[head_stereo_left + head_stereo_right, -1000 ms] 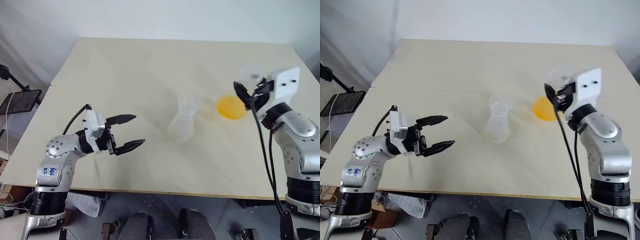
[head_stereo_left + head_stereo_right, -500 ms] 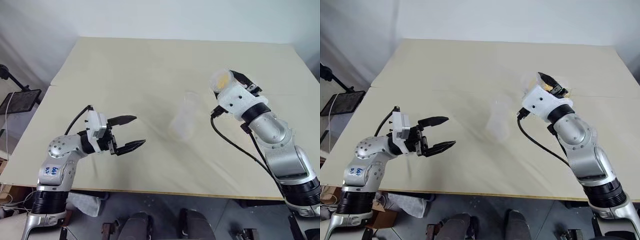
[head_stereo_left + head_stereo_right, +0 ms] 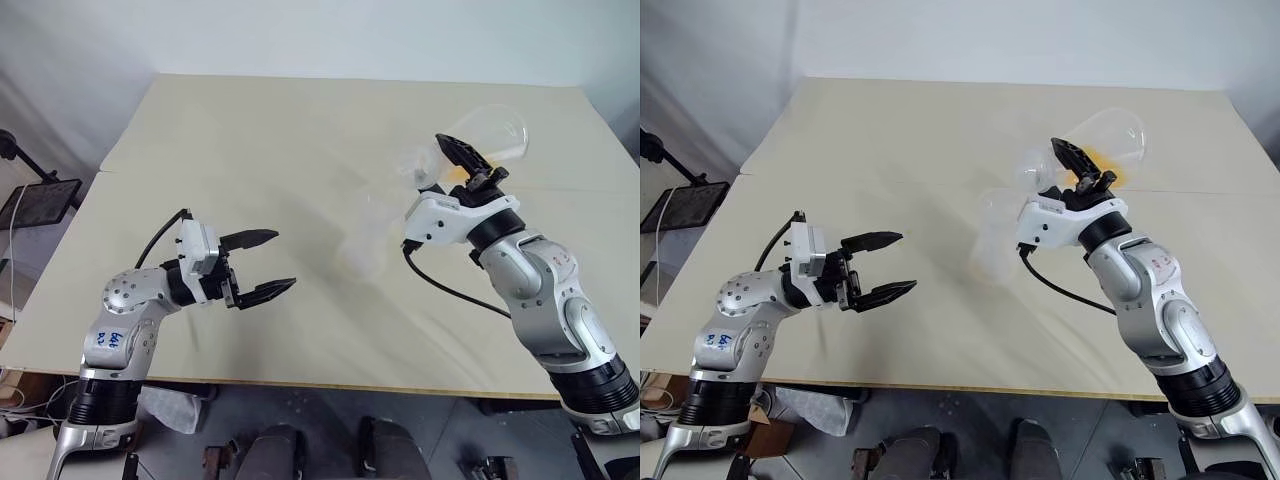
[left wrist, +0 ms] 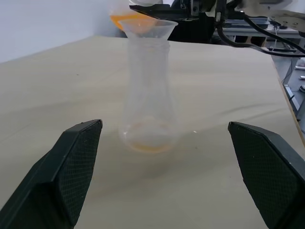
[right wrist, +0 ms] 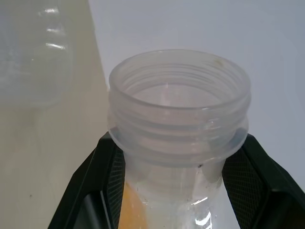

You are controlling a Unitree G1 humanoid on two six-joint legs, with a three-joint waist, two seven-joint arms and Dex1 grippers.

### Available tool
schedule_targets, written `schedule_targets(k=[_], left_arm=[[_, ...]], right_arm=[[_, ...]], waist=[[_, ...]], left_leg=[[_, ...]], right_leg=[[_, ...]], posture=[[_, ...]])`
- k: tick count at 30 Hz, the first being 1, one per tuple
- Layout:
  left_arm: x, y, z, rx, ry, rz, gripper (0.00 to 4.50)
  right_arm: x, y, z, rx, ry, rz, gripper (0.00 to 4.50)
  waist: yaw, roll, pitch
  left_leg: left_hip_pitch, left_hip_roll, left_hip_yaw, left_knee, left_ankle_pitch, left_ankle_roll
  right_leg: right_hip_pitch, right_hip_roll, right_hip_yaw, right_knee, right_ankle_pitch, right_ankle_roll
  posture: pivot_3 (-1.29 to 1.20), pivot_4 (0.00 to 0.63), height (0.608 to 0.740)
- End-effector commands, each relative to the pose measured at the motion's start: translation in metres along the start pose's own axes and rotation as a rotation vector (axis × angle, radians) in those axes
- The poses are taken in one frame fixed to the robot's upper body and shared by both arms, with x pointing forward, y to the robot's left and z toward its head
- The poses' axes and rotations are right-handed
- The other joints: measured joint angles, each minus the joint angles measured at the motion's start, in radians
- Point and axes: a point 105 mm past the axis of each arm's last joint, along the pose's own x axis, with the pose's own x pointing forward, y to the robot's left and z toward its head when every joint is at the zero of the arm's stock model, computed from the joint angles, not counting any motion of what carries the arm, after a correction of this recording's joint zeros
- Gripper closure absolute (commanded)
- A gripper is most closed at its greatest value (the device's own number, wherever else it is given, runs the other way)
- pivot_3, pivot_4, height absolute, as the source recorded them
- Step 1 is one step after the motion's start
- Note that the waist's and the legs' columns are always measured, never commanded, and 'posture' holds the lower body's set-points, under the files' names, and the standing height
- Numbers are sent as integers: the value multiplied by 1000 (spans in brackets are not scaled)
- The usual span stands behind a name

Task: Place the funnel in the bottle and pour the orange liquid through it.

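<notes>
The funnel (image 4: pixel 145 27) was seated in the bottle (image 4: pixel 147 102) at mid-table, an orange trace pooled inside. The clear flask (image 3: pixel 1095 148), upright a second before, had been tipped over it, neck clamped by the right gripper (image 3: pixel 1072 172); pouring had not started yet. The left gripper (image 3: pixel 262 265) was held wide, empty, nearby.

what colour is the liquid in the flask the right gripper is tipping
Bright orange liquid, seen through the clear flask held by the right gripper; clearest in the right eye view.
</notes>
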Motion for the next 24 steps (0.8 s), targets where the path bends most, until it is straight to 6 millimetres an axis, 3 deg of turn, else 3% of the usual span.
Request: schedule_targets(k=[1, 6, 24], left_arm=[[3, 1, 7, 39, -19, -1, 0], [3, 1, 8, 39, -20, 0, 0], [6, 1, 9, 43, -29, 3, 0]], right_arm=[[1, -19, 14, -85, -60, -82, 2086], [1, -21, 17, -195, -77, -103, 2086], [1, -20, 16, -340, -91, -129, 2086]], waist=[[0, 0, 0], [0, 0, 0], [-12, 0, 0]], left_leg=[[0, 0, 0, 0, 0, 0], [0, 0, 0, 0, 0, 0], [0, 0, 0, 0, 0, -1]], right_leg=[[0, 0, 0, 0, 0, 0], [0, 0, 0, 0, 0, 0], [0, 0, 0, 0, 0, 0]], posture=[[0, 150, 740], [0, 150, 740], [0, 150, 740]])
